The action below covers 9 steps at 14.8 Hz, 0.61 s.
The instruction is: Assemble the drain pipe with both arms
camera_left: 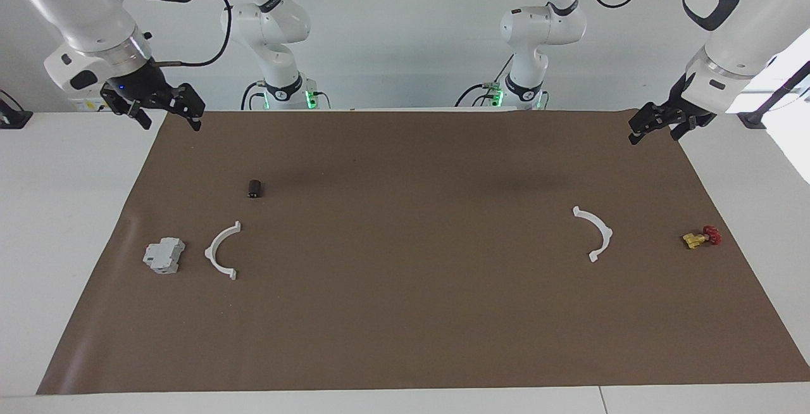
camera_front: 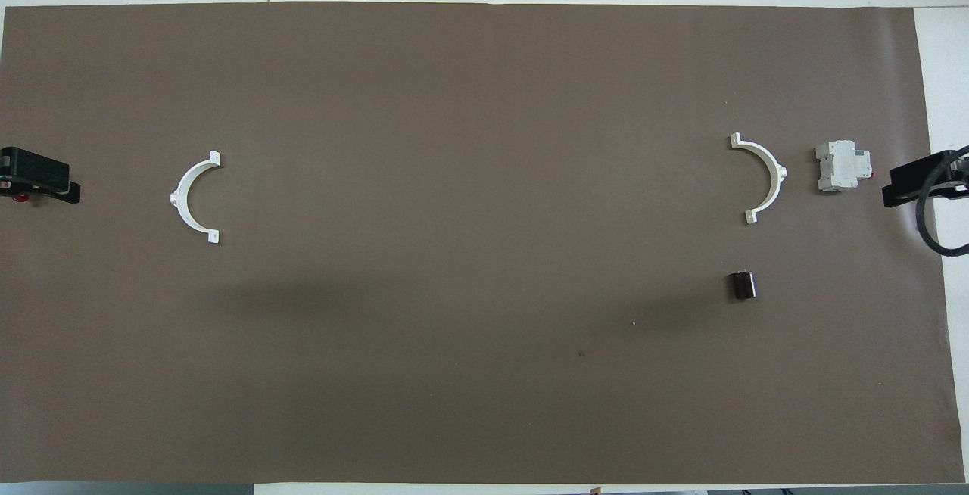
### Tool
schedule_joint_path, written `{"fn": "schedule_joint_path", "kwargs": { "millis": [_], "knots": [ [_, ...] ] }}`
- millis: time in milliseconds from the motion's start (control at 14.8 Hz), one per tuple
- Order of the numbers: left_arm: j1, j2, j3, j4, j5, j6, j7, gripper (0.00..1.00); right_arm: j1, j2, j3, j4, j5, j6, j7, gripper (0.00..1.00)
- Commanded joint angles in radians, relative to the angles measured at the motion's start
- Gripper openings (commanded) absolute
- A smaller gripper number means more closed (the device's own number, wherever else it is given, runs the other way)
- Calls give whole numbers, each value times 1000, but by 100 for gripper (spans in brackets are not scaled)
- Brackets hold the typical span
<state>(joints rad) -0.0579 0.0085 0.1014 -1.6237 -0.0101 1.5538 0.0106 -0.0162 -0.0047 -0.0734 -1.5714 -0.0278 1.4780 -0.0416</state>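
Observation:
The drain pipe lies as two separate white half-ring arcs flat on the brown mat, far apart with their open sides facing each other. One arc (camera_left: 209, 252) (camera_front: 778, 175) lies toward the right arm's end. The other arc (camera_left: 607, 233) (camera_front: 178, 196) lies toward the left arm's end. My right gripper (camera_left: 169, 119) (camera_front: 908, 188) hangs open and empty, raised over the mat's edge at its own end. My left gripper (camera_left: 655, 134) (camera_front: 38, 181) hangs open and empty, raised over the mat's edge at its end.
A grey boxy block (camera_left: 164, 256) (camera_front: 840, 166) sits beside the arc at the right arm's end. A small dark cylinder (camera_left: 255, 188) (camera_front: 743, 285) lies nearer to the robots than that arc. A yellow valve with a red handle (camera_left: 701, 237) lies beside the other arc.

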Motion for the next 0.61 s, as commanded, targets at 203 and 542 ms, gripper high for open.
{"fn": "schedule_joint_path", "kwargs": {
  "millis": [203, 542],
  "knots": [
    [-5, -30, 4, -31, 4, 3, 2, 100, -2, -11, 4, -7, 6, 10, 2, 100],
    [-5, -30, 3, -31, 4, 3, 2, 100, -13, -20, 3, -57, 5, 152, -93, 100]
  ]
}}
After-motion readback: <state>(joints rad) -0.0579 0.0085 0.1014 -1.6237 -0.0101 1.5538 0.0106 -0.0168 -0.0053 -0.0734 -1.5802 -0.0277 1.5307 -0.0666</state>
